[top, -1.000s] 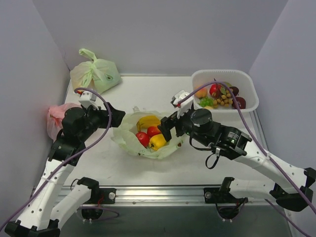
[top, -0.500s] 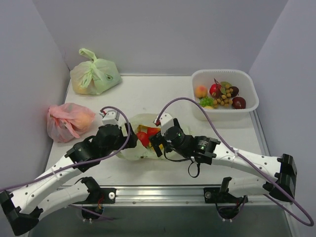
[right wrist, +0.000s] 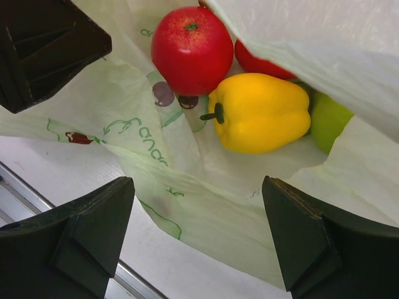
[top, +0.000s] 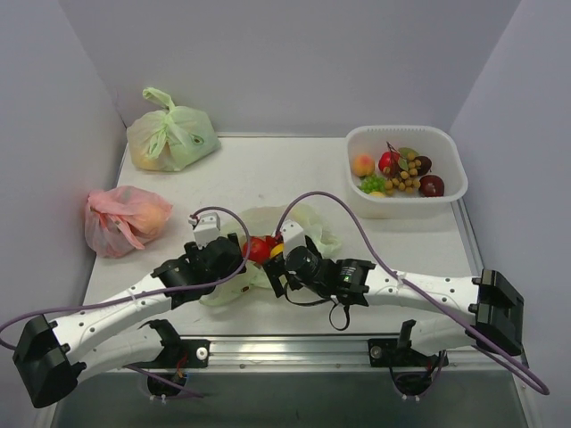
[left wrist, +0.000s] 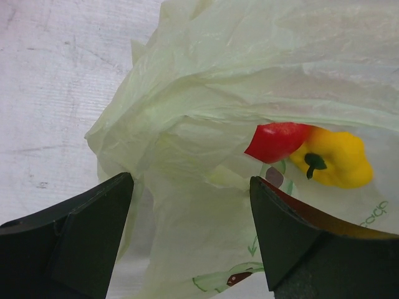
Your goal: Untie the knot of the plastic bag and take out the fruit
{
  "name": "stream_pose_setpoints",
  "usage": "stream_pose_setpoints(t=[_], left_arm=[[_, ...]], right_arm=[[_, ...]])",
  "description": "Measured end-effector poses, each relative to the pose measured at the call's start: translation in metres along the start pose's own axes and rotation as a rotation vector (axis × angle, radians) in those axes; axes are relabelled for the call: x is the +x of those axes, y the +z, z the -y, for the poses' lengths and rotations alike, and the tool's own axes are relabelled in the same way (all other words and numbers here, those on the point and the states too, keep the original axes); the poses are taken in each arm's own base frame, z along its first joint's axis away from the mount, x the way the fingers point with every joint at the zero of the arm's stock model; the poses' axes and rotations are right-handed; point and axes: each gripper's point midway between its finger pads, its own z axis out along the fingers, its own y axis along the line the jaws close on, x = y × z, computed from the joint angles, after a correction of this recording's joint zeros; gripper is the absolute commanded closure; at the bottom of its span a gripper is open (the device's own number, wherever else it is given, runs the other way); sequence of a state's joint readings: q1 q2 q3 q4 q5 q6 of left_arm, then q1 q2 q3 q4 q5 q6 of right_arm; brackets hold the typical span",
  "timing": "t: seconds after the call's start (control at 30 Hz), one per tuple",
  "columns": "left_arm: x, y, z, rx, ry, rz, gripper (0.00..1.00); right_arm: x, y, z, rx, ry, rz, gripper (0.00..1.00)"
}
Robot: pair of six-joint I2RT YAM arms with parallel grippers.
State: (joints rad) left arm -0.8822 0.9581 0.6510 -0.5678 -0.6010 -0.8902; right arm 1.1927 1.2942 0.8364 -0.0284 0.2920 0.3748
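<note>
Two grippers meet at the pale-green bag (top: 308, 227), which lies crumpled on the table (top: 268, 169) near the front edge, between the arms. The left gripper (left wrist: 190, 180) has its fingers spread wide. A bulge of the thin plastic sits in the gap between them, and I cannot tell whether either finger touches it. The right gripper (right wrist: 196, 180) is spread just as wide above the bag's gaping mouth and pinches nothing.

Fruit lies inside the bag. A red apple (right wrist: 192, 50) rests against the lower wall, and a yellow pepper-shaped fruit (right wrist: 259, 112) with a dark green stem sits just beside it. A green apple (right wrist: 327, 121) touches the yellow one's other side, half under the upper flap. A second red fruit (right wrist: 262, 62) shows behind the yellow one, mostly hidden.

The bag carries green print. In the right wrist view there are looping letters (right wrist: 146, 146), seemingly seen from the back, which I cannot read as a word. Near them are a dark round mark (right wrist: 163, 93) and a small leafy drawing (right wrist: 78, 137). In the left wrist view a few more green letters (left wrist: 374, 215) run off the right edge, also unreadable.

At the right rear stands a white tub (top: 406, 132) holding other fruit. A second green bag (top: 169, 134), tied shut, sits in the left rear corner, and a pink bag (top: 120, 218) lies by the left wall.
</note>
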Motion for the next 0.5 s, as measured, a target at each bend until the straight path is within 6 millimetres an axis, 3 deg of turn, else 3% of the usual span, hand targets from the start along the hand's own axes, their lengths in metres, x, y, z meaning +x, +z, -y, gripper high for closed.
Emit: stream_pose_setpoints(t=[0.2, 0.43, 0.5], left_arm=[[0.013, 0.008, -0.008, -0.021, -0.001, -0.008, 0.45], [0.017, 0.013, -0.013, -0.031, 0.010, 0.000, 0.73], [0.016, 0.015, -0.011, -0.025, 0.022, 0.006, 0.77]], right_arm=[[0.005, 0.009, 0.012, 0.042, 0.050, 0.012, 0.14], [0.045, 0.023, 0.077, 0.199, 0.232, -0.065, 0.15], [0.049, 0.022, 0.086, 0.217, 0.264, -0.076, 0.17]])
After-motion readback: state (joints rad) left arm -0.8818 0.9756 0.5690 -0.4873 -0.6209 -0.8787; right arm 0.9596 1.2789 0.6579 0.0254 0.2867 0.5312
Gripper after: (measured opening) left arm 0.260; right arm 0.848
